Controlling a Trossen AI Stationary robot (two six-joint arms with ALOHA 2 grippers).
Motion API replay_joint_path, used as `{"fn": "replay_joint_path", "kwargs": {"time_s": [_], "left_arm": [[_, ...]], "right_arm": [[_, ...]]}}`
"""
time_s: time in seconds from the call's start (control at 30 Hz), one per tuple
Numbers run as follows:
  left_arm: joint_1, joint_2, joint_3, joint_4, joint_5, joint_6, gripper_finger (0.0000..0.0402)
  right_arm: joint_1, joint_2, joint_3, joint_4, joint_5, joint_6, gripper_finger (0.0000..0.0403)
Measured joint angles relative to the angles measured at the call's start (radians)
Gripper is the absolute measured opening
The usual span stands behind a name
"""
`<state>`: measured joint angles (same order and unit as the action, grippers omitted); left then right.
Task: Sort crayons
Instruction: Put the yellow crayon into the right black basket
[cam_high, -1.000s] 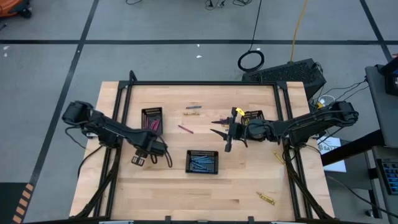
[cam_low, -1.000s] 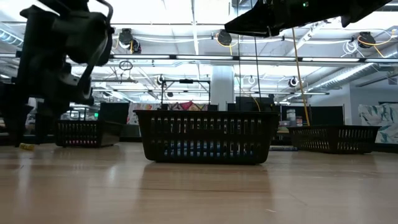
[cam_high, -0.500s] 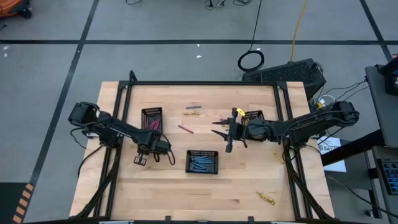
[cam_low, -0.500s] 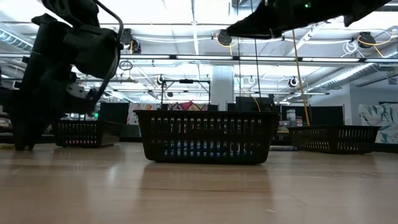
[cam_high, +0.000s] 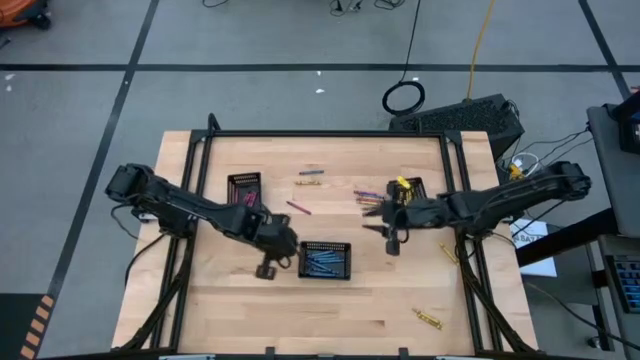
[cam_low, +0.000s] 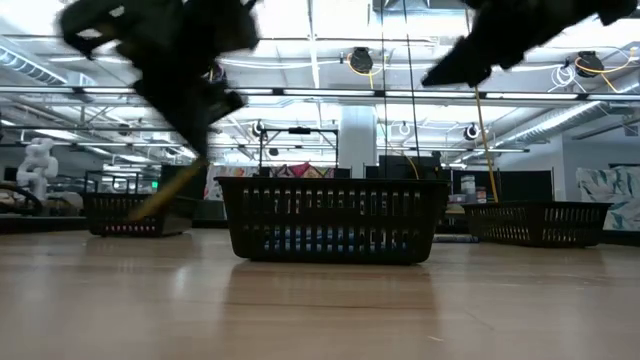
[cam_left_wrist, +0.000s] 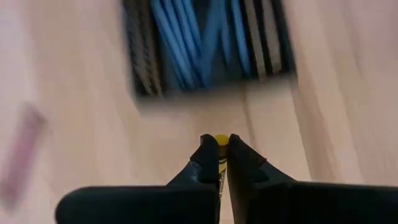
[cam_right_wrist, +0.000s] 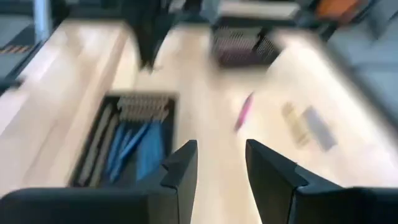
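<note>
My left gripper (cam_high: 267, 270) (cam_left_wrist: 220, 149) hangs over the wood just left of the black tray of blue crayons (cam_high: 325, 260) (cam_left_wrist: 205, 43), shut on a yellow crayon (cam_left_wrist: 220, 142). My right gripper (cam_high: 382, 222) (cam_right_wrist: 221, 158) is in the air right of the table's middle, open with nothing between its fingers. A tray with pink crayons (cam_high: 245, 190) stands far left. A tray with yellow ones (cam_high: 408, 187) stands far right. Loose crayons lie flat on the table: a pink one (cam_high: 298, 208), two near the far edge (cam_high: 309, 177), a few (cam_high: 368, 196) by my right gripper. My left gripper pinches the yellow crayon between its two fingers, and the crayon lies along them. Its yellow end (cam_left_wrist: 220, 140) shows just at the fingertips (cam_left_wrist: 208, 155). The fingers slant down from the table's left. The crayon is lifted clear of the table.
More yellow crayons lie near the right edge (cam_high: 447, 253) and at the near right corner (cam_high: 428, 319). In the low view the blue tray (cam_low: 330, 220) stands in the middle, with the other trays (cam_low: 135, 212) (cam_low: 540, 222) behind it on either side. Bare wood lies along the near edge.
My left gripper has shut on a yellow crayon that lay near the table's left side, risen with it and swung toward the blue tray, tipping less steeply. My right gripper has drawn back a little toward the right edge and turned, staying open.
</note>
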<state>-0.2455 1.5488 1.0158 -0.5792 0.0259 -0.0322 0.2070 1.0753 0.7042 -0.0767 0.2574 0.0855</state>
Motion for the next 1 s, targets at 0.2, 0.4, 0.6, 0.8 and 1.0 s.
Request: {"fn": "replay_joint_path", "kwargs": {"time_s": [0.2,0.4,0.6,0.8,1.0], "left_arm": [[0.067,-0.041,0.003,0.294,-0.114,0.118,0.0002],[0.149,-0.092,0.006,0.616,-0.168,0.195,0.0002],[0.179,-0.108,0.005,0.761,-0.211,0.124,0.0002],[0.177,-0.11,0.004,0.783,-0.328,0.118,0.0001],[0.173,-0.11,0.004,0.796,-0.319,0.125,0.0001]], "right_arm": [[0.001,0.114,-0.091,0.137,-0.074,0.063,0.0121],[-0.023,0.286,-0.135,0.553,-0.068,0.006,0.0121],[-0.063,0.394,-0.118,0.839,0.168,-0.138,0.0135],[-0.083,0.367,-0.084,0.833,0.208,-0.174,0.0175],[-0.083,0.388,-0.035,0.85,0.16,-0.187,0.018]]}}
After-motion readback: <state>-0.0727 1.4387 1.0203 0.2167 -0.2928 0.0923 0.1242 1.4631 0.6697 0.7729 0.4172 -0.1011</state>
